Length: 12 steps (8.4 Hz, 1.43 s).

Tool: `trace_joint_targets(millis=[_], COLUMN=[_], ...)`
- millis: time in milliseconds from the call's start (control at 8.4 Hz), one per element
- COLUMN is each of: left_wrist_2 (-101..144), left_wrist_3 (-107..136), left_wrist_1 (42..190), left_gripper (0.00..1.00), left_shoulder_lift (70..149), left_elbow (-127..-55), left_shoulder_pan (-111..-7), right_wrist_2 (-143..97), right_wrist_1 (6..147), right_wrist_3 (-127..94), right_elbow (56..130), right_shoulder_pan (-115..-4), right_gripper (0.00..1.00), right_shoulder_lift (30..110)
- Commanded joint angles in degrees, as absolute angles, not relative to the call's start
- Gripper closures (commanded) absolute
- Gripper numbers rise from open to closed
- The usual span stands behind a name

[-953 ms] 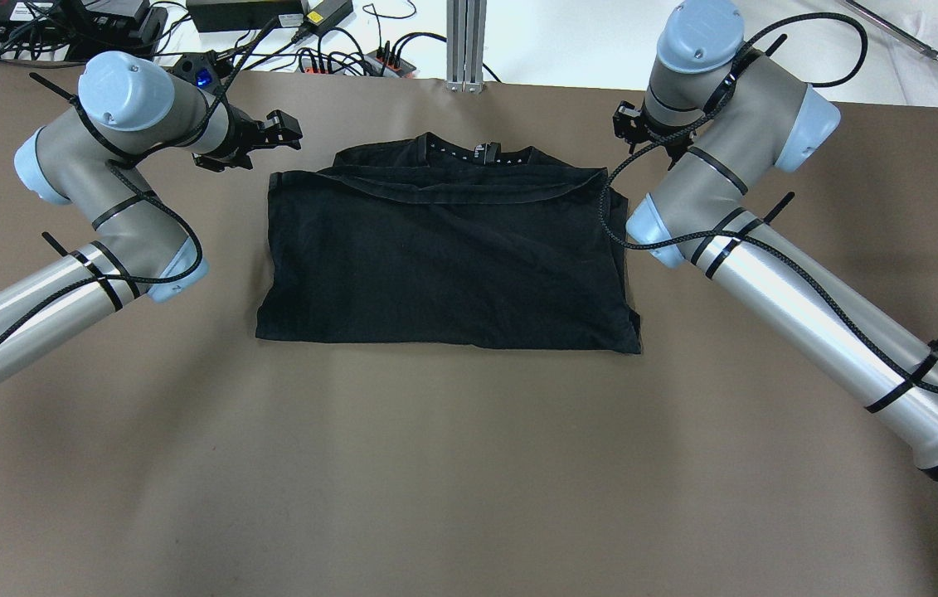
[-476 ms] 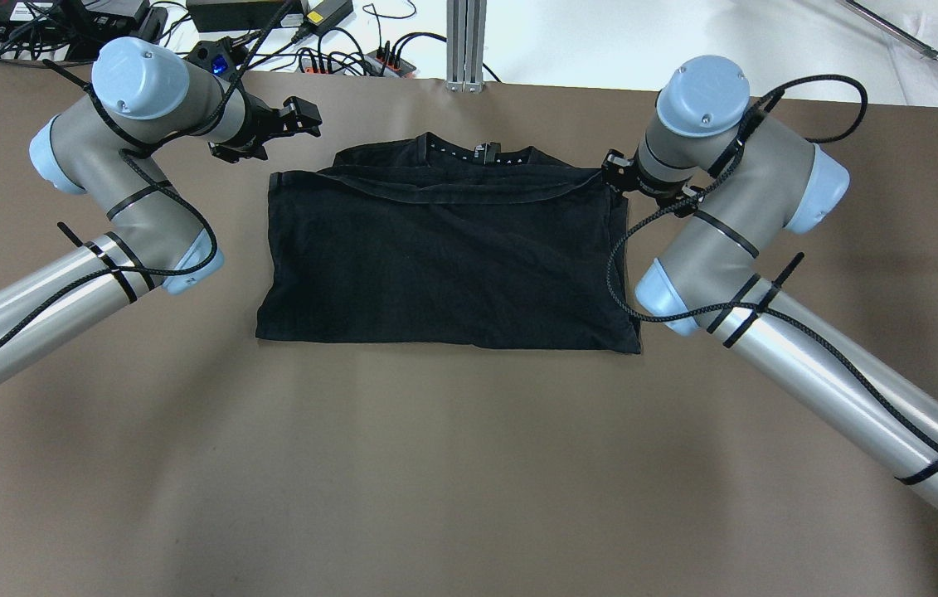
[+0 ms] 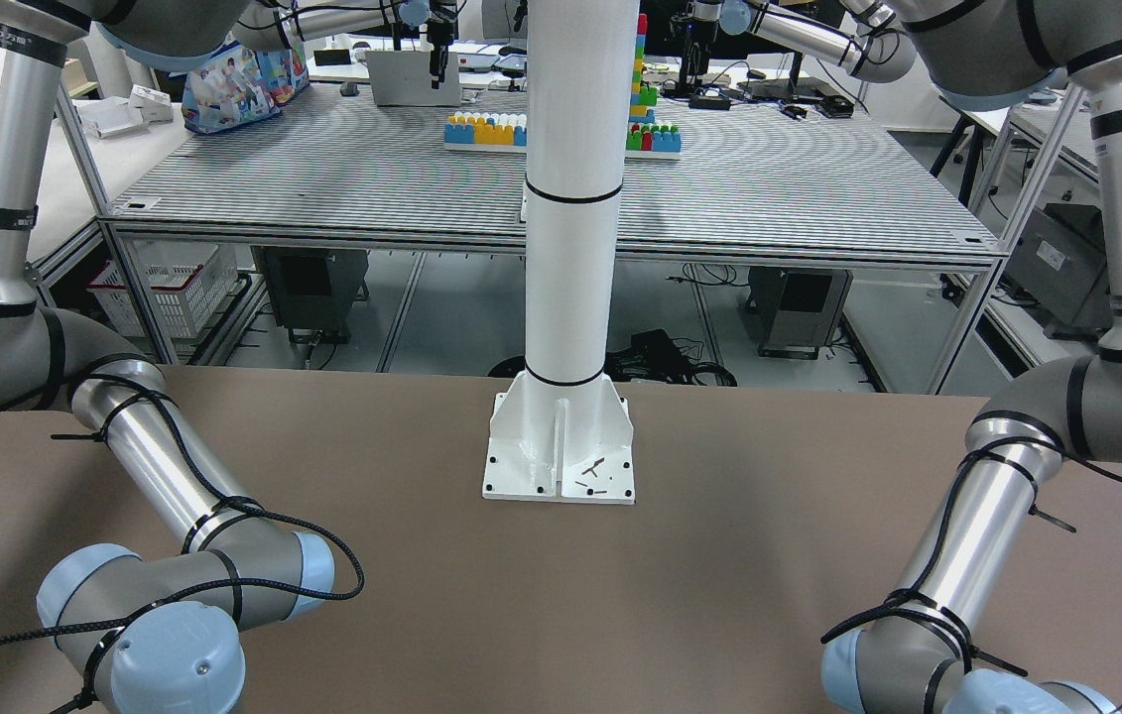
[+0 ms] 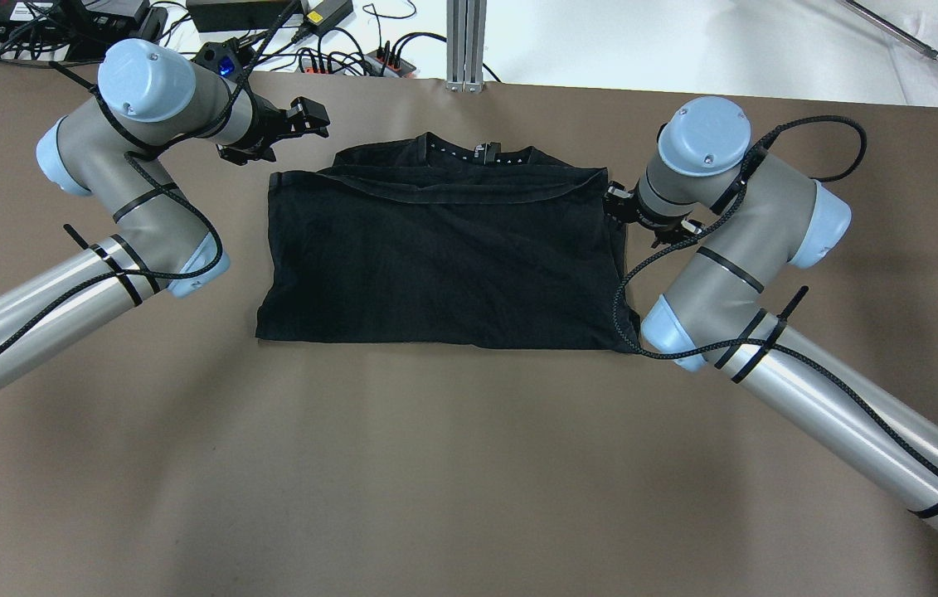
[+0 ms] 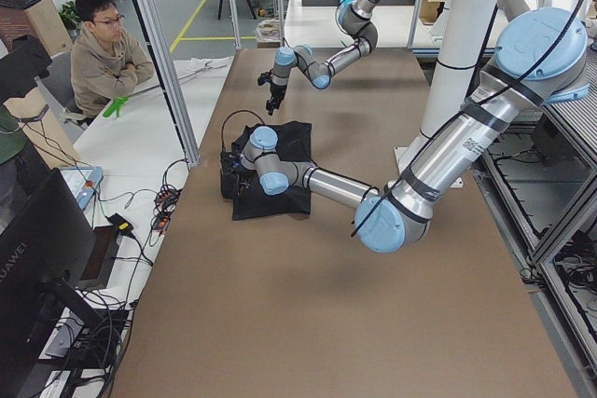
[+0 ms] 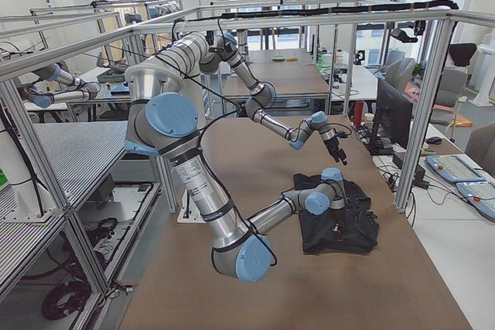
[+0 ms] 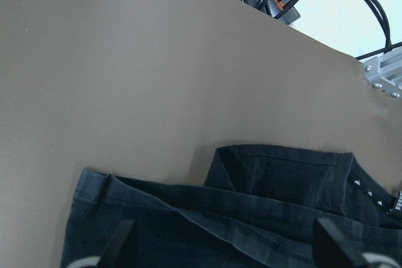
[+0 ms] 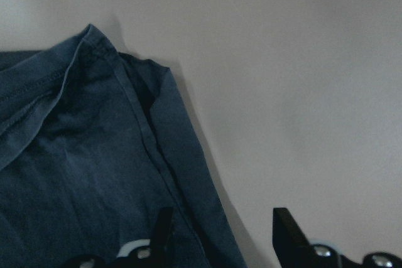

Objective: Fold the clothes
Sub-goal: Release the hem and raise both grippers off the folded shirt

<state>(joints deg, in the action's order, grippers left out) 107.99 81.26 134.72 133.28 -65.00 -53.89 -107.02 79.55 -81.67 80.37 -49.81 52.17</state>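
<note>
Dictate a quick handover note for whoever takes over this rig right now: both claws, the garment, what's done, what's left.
Left claw: open, empty, off the far-left corner of the black soft fabric garment.
Right claw: open, empty, at the garment's right edge, one finger over cloth, one over the brown table.
Garment: lies flat as a rough rectangle, collar at the far edge.
Done: one layer folded over, its hem just short of the collar.
Left: probably further folds; nothing is gripped yet.

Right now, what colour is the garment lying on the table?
The garment is black; the overhead view shows it best.
</note>
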Motion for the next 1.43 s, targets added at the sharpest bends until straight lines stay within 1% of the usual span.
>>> trace_joint_targets(millis=[0, 476, 595, 834, 953, 1191, 1310], left_wrist_2=[107.93, 107.75, 107.75, 107.75, 107.75, 107.75, 107.75], left_wrist_3=[82.17, 81.83, 81.83, 81.83, 81.83, 81.83, 81.83], left_wrist_1=[134.74, 134.74, 134.74, 134.74, 134.74, 134.74, 134.74], left_gripper=[0.02, 0.02, 0.02, 0.02, 0.02, 0.02, 0.02], left_shoulder_lift=[132.81, 132.19, 132.19, 132.19, 132.19, 132.27, 132.36], left_elbow=[-66.78, -67.24, -67.06, -67.15, -67.15, -67.06, -67.06], left_shoulder_pan=[-53.61, -53.26, -53.17, -53.09, -53.09, -52.65, -52.65], right_wrist_2=[-106.35, -106.44, -106.35, -106.35, -106.35, -106.35, -106.43], right_wrist_1=[78.67, 76.9, 76.64, 71.56, 71.54, 71.54, 71.54], right_wrist_3=[-85.77, -86.31, -87.09, -87.36, -87.62, -89.3, -89.3], right_elbow=[78.15, 77.87, 77.35, 74.8, 74.71, 74.62, 74.62], right_shoulder_pan=[-46.85, -46.85, -46.76, -46.93, -46.93, -46.58, -46.58], right_gripper=[0.52, 0.56, 0.57, 0.58, 0.59, 0.82, 0.89], right_shoulder_lift=[51.95, 51.51, 51.24, 51.24, 51.15, 51.24, 51.24])
